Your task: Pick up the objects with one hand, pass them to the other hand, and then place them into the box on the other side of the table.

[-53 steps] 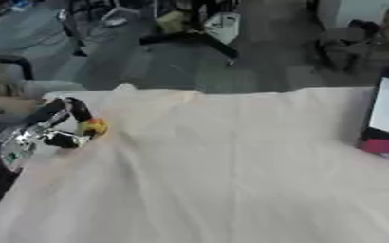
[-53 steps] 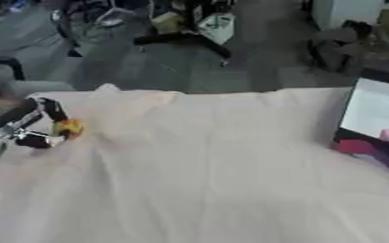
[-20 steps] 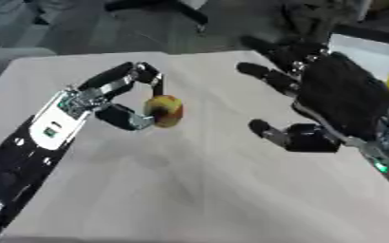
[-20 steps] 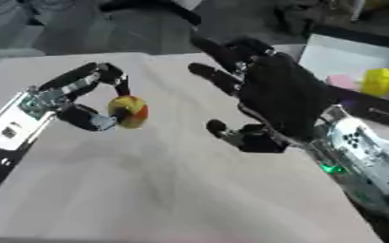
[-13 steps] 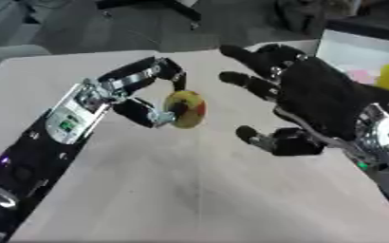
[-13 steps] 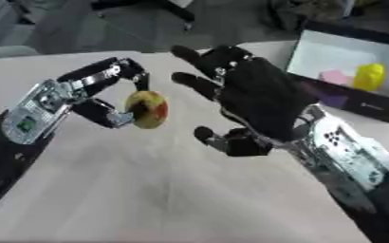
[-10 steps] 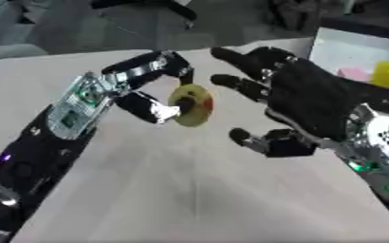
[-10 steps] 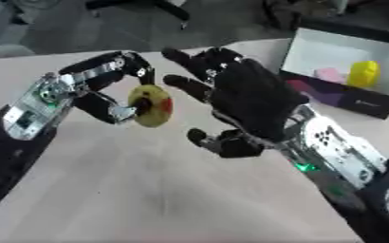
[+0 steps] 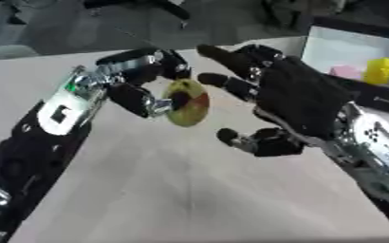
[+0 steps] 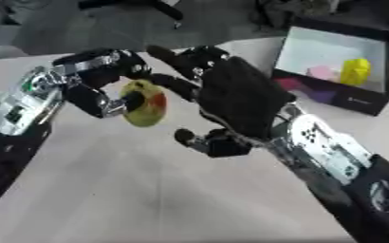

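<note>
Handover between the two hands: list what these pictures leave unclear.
- Whether the right hand touches the yellow-and-red fruit: motion blur, both views.
- The fruit's kind: the left hand covers its near side; blurred.
- The box: cut off by the right edge in the left eye view.
- The yellow object and pink object inside: too small and blurred to identify.

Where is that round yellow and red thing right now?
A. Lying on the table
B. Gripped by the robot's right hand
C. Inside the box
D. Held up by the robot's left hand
D: the left hand has its fingers curled round the yellow and red object above the table, while the right hand is spread open beside it, not yet holding it.
</note>
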Action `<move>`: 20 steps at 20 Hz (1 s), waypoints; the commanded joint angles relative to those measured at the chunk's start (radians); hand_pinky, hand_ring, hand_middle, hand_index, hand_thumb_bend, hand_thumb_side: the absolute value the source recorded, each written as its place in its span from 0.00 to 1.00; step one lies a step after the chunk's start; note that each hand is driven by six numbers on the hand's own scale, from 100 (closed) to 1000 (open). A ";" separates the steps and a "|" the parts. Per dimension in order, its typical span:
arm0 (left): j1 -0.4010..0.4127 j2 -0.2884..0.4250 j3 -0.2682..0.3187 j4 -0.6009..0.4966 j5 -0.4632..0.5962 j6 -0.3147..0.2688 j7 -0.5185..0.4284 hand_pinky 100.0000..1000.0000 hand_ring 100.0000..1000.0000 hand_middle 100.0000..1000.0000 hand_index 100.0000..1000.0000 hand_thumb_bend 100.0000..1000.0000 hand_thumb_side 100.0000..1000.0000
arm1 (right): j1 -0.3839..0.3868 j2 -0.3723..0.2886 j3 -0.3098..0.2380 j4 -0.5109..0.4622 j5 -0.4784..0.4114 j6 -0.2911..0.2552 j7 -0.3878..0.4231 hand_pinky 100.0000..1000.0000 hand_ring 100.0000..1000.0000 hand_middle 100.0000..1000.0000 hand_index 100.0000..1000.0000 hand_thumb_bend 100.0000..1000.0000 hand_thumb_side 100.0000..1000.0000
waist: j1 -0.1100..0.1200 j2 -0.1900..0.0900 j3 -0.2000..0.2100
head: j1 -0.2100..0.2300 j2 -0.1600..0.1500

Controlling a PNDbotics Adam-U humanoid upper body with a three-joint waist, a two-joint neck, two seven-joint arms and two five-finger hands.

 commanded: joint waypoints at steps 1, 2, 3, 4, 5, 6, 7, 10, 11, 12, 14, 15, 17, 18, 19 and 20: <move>-0.028 0.004 0.029 -0.034 0.029 0.040 -0.052 0.56 0.39 0.34 0.44 0.00 0.22 | -0.020 -0.001 -0.003 -0.019 0.003 0.001 -0.010 0.78 0.80 1.00 0.87 0.36 0.24 | -0.006 -0.010 0.003 | -0.004 0.000; -0.030 0.002 0.035 -0.037 0.035 0.049 -0.069 0.56 0.39 0.34 0.44 0.00 0.22 | -0.020 0.000 -0.002 -0.019 0.003 0.001 -0.010 0.77 0.80 1.00 0.87 0.36 0.24 | -0.006 -0.010 0.004 | -0.006 0.000; -0.031 0.000 0.039 -0.039 0.041 0.056 -0.080 0.56 0.39 0.34 0.44 0.00 0.22 | -0.021 0.000 -0.001 -0.019 0.003 0.000 -0.010 0.78 0.80 1.00 0.87 0.36 0.24 | -0.006 -0.009 0.004 | -0.008 0.000; -0.033 -0.002 0.040 -0.041 0.045 0.062 -0.086 0.56 0.39 0.34 0.44 0.00 0.23 | -0.022 0.001 0.000 -0.019 0.002 -0.001 -0.010 0.78 0.80 1.00 0.87 0.36 0.25 | -0.006 -0.008 0.004 | -0.009 0.000; -0.036 -0.005 0.039 -0.043 0.049 0.068 -0.089 0.56 0.39 0.34 0.44 0.00 0.22 | -0.024 0.002 0.000 -0.019 0.002 -0.001 -0.010 0.77 0.80 1.00 0.87 0.36 0.25 | -0.006 -0.007 0.004 | -0.010 0.001; -0.038 -0.007 0.037 -0.046 0.051 0.072 -0.090 0.56 0.39 0.34 0.44 0.00 0.22 | -0.025 0.003 0.000 -0.019 0.001 -0.002 -0.010 0.78 0.80 1.00 0.87 0.36 0.25 | -0.006 -0.007 0.004 | -0.011 0.001; -0.040 -0.009 0.034 -0.048 0.052 0.075 -0.091 0.56 0.39 0.34 0.44 0.00 0.23 | -0.027 0.003 0.001 -0.019 0.001 -0.002 -0.009 0.78 0.80 1.00 0.87 0.36 0.25 | -0.006 -0.006 0.004 | -0.011 0.001; -0.045 -0.016 0.025 -0.053 0.054 0.081 -0.091 0.56 0.39 0.34 0.44 0.00 0.23 | -0.031 0.004 0.002 -0.019 -0.002 -0.005 -0.007 0.78 0.80 1.00 0.87 0.36 0.25 | -0.007 -0.005 0.005 | -0.013 0.001; -0.047 -0.019 0.022 -0.054 0.055 0.083 -0.091 0.56 0.39 0.34 0.44 0.00 0.23 | -0.032 0.005 0.002 -0.019 -0.002 -0.005 -0.006 0.78 0.80 1.00 0.87 0.37 0.25 | -0.007 -0.004 0.005 | -0.014 0.002; -0.048 -0.021 0.020 -0.055 0.055 0.084 -0.091 0.56 0.39 0.34 0.44 0.00 0.23 | -0.033 0.006 0.002 -0.019 -0.003 -0.006 -0.006 0.78 0.80 1.00 0.87 0.37 0.25 | -0.008 -0.004 0.005 | -0.014 0.002; -0.049 -0.024 0.016 -0.056 0.053 0.086 -0.091 0.56 0.39 0.34 0.44 0.00 0.23 | -0.036 0.008 0.002 -0.019 -0.004 -0.007 -0.007 0.78 0.80 1.00 0.86 0.36 0.26 | -0.008 -0.003 0.004 | -0.015 0.001; -0.049 -0.025 0.014 -0.055 0.052 0.087 -0.091 0.56 0.39 0.34 0.44 0.00 0.23 | -0.037 0.009 0.001 -0.019 -0.005 -0.007 -0.008 0.78 0.80 1.00 0.86 0.37 0.26 | -0.008 -0.003 0.004 | -0.015 0.000; -0.048 -0.026 0.012 -0.053 0.047 0.087 -0.091 0.56 0.39 0.34 0.44 0.00 0.23 | -0.040 0.011 0.001 -0.019 -0.005 -0.008 -0.011 0.78 0.80 1.00 0.86 0.37 0.26 | -0.008 -0.002 0.003 | -0.015 -0.002; -0.047 -0.027 0.011 -0.051 0.044 0.087 -0.091 0.56 0.39 0.34 0.44 0.00 0.23 | -0.041 0.012 0.001 -0.019 -0.005 -0.009 -0.012 0.78 0.80 1.00 0.86 0.37 0.26 | -0.008 -0.002 0.002 | -0.016 -0.002; -0.047 -0.028 0.010 -0.049 0.043 0.088 -0.091 0.56 0.39 0.34 0.44 0.00 0.23 | -0.042 0.012 0.001 -0.019 -0.005 -0.009 -0.012 0.78 0.79 1.00 0.86 0.37 0.26 | -0.008 -0.002 0.001 | -0.017 -0.003; -0.047 -0.031 0.009 -0.048 0.042 0.089 -0.091 0.56 0.39 0.34 0.44 0.00 0.23 | -0.043 0.013 0.001 -0.019 -0.005 -0.009 -0.012 0.78 0.79 1.00 0.86 0.37 0.26 | -0.007 -0.001 0.001 | -0.018 -0.003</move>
